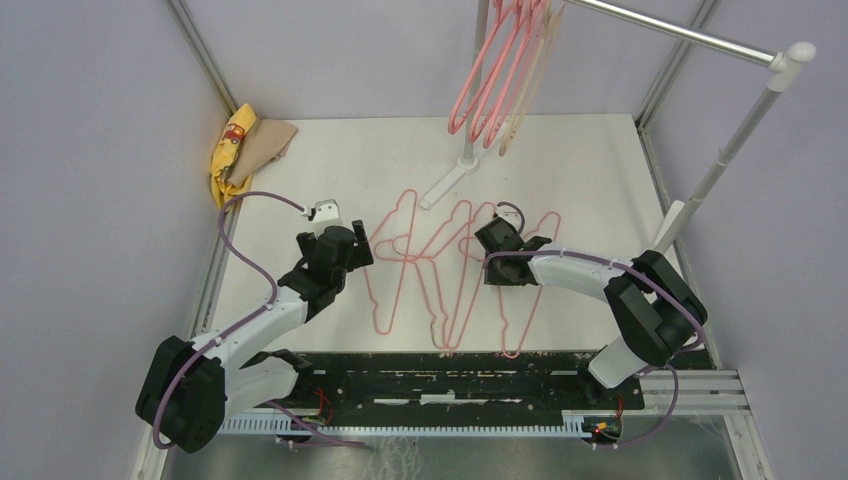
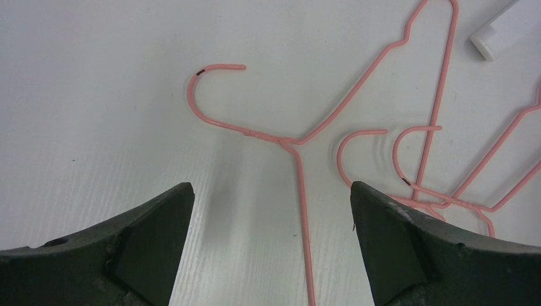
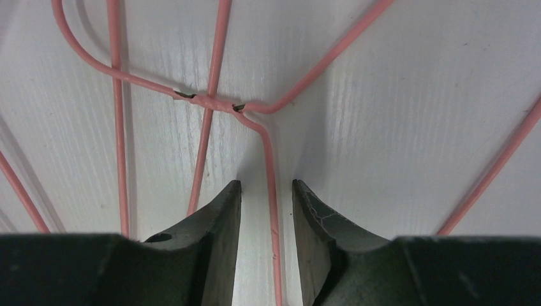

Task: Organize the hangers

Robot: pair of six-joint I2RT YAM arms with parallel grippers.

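Several thin pink wire hangers (image 1: pixel 455 290) lie side by side on the white table. More pink hangers (image 1: pixel 492 80) and a beige one (image 1: pixel 530 85) hang from the rail. My left gripper (image 1: pixel 362 250) (image 2: pixel 271 191) hovers wide open over the leftmost hanger (image 2: pixel 302 185), just below its twisted neck and hook (image 2: pixel 210 70). My right gripper (image 1: pixel 484 245) (image 3: pixel 266 188) is low on the table with its jaws narrowly apart. One hanger's wire shoulder (image 3: pixel 273 210) runs between them just under its twisted neck (image 3: pixel 217 102), with a slim gap on each side.
The white-and-silver rail stand has its rail (image 1: pixel 680 30) at the back right, one foot (image 1: pixel 450 180) (image 2: pixel 507 29) near the hangers and a post (image 1: pixel 720 165) on the right. Yellow (image 1: pixel 228 150) and tan (image 1: pixel 268 143) cloths lie in the back left corner.
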